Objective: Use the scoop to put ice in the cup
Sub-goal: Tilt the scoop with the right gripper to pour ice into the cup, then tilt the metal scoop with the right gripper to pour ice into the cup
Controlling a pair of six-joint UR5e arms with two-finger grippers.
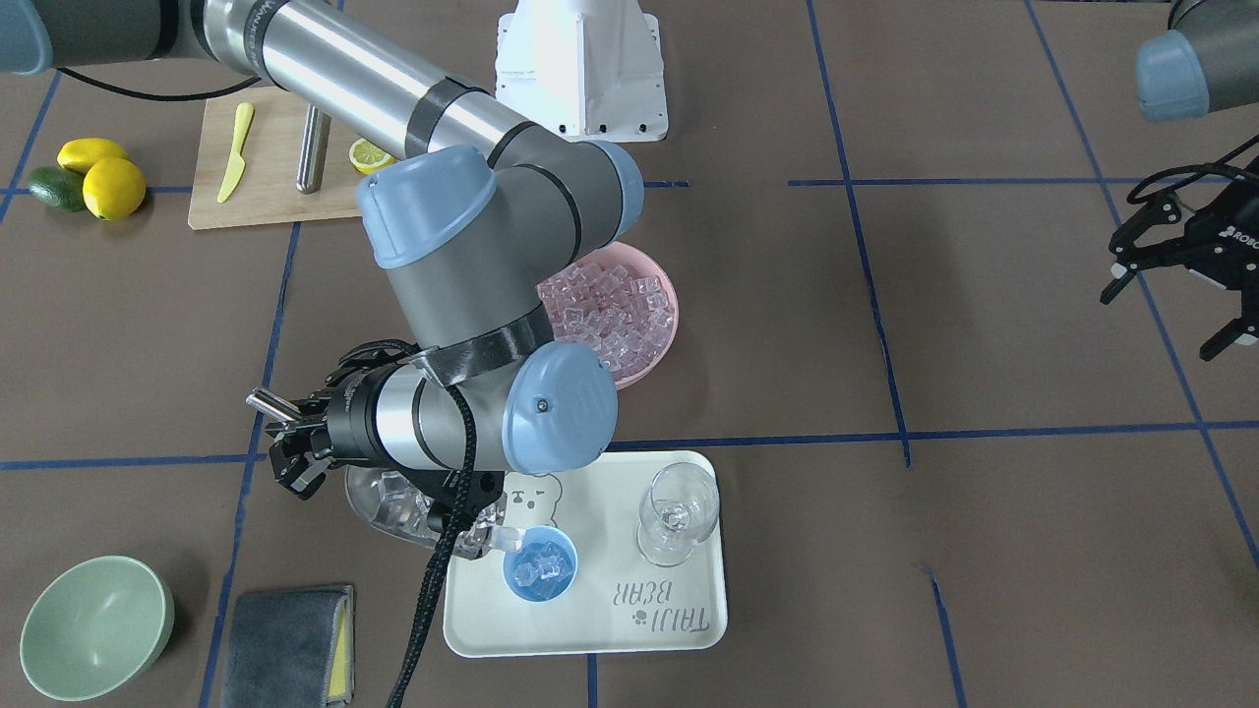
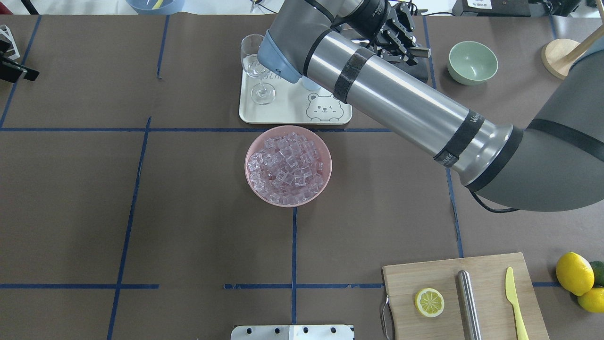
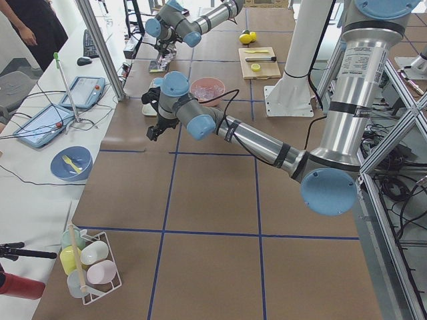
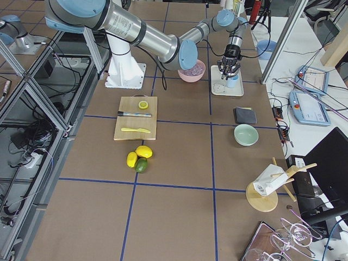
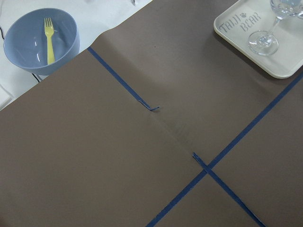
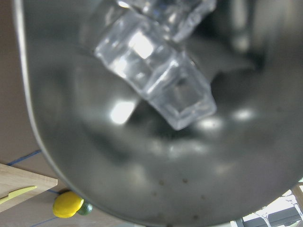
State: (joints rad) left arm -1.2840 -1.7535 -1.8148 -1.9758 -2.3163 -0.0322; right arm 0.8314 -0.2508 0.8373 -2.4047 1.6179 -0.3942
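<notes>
My right gripper [image 1: 287,441] is shut on the rod handle of the steel scoop [image 1: 393,503]. It holds the scoop tilted, with its lip over the light-blue cup [image 1: 539,573]. The cup stands on the cream tray [image 1: 610,619] and holds a few ice cubes. One cube [image 1: 506,539] sits at the scoop's lip. The right wrist view shows the scoop's trough [image 6: 142,170] with ice cubes [image 6: 161,90] in it. A pink bowl [image 1: 661,324] full of ice [image 2: 288,165] stands behind the tray. My left gripper [image 1: 1170,315] is open and empty, far off to the side.
A clear stemmed glass [image 1: 677,511] stands on the tray beside the cup. A pale-green bowl [image 1: 93,624] and a grey cloth [image 1: 285,644] lie near the scoop. A cutting board [image 2: 465,295] with a lemon half, a steel cylinder and a yellow knife lies near the robot, with lemons [image 2: 573,273] beside it.
</notes>
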